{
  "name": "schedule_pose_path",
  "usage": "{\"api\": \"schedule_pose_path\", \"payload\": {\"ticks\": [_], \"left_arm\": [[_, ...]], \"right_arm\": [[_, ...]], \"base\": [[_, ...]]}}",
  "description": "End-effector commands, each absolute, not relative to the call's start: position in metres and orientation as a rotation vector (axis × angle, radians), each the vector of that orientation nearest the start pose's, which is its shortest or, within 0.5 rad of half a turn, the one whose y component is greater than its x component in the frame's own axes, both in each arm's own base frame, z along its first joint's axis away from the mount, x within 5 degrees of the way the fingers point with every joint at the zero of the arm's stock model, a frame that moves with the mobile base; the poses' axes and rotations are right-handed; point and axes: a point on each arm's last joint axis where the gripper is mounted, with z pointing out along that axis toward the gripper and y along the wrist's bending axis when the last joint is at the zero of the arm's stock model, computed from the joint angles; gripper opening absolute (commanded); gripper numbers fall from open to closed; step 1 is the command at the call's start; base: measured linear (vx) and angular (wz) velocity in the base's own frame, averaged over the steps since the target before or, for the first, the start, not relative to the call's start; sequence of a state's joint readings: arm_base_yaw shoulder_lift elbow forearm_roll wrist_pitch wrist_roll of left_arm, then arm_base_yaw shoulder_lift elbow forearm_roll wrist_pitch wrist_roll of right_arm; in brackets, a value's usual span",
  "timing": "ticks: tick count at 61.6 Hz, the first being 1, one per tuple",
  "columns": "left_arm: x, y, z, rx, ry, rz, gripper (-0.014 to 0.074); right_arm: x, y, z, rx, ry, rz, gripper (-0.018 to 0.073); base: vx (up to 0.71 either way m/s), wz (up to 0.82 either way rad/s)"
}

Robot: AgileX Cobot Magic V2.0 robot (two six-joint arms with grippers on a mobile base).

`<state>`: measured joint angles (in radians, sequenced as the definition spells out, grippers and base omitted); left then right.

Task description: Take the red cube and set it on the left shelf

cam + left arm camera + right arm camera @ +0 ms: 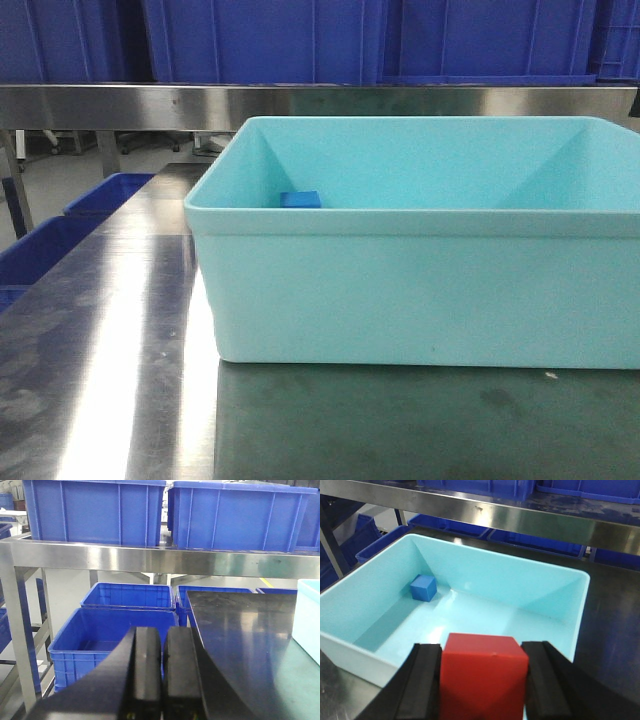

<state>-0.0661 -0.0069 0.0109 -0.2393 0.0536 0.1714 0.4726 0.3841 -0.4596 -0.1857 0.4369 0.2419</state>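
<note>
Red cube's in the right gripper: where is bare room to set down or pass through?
Bare: the floor of the tub apart from the blue block in its far left corner; the steel table left of the tub; the floor of the near lower crate. Crowded: the top shelf, lined with crates.

One red cube (482, 672), one blue block (423, 588), one turquoise tub (520, 575), and at least seven blue crates (95, 512) (some cropped).

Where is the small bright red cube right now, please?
In the right wrist view, the red cube is clamped in the right gripper, over the pale turquoise plastic tub's near rim.
</note>
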Motion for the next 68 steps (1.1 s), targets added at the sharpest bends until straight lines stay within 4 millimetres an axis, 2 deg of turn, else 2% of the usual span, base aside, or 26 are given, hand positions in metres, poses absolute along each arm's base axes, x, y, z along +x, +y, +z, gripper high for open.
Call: {"api": "schedule_pose_path", "payload": {"ticks": [1, 11, 68], "left_arm": [[0.0558, -0.0033, 0.2053, -0.006, 1.469, -0.108, 0.0102], [0.0558, -0.0033, 0.2053, -0.006, 1.469, -0.108, 0.0102], [0.0558, -0.0033, 0.2053, -0.006, 1.469, -0.108, 0.0102]], "right_arm": [[0.0702, 0.0286, 0.3106, -0.306, 1.676, 0.329, 0.0052], [0.0636, 0.0255, 0.3075, -0.300, 1.645, 0.336, 0.0052], [0.0636, 0.0259, 0.3095, -0.299, 1.622, 0.343, 0.0052]], "base": [[0.00, 0.00], [0.00, 0.00], [0.00, 0.02]]}}
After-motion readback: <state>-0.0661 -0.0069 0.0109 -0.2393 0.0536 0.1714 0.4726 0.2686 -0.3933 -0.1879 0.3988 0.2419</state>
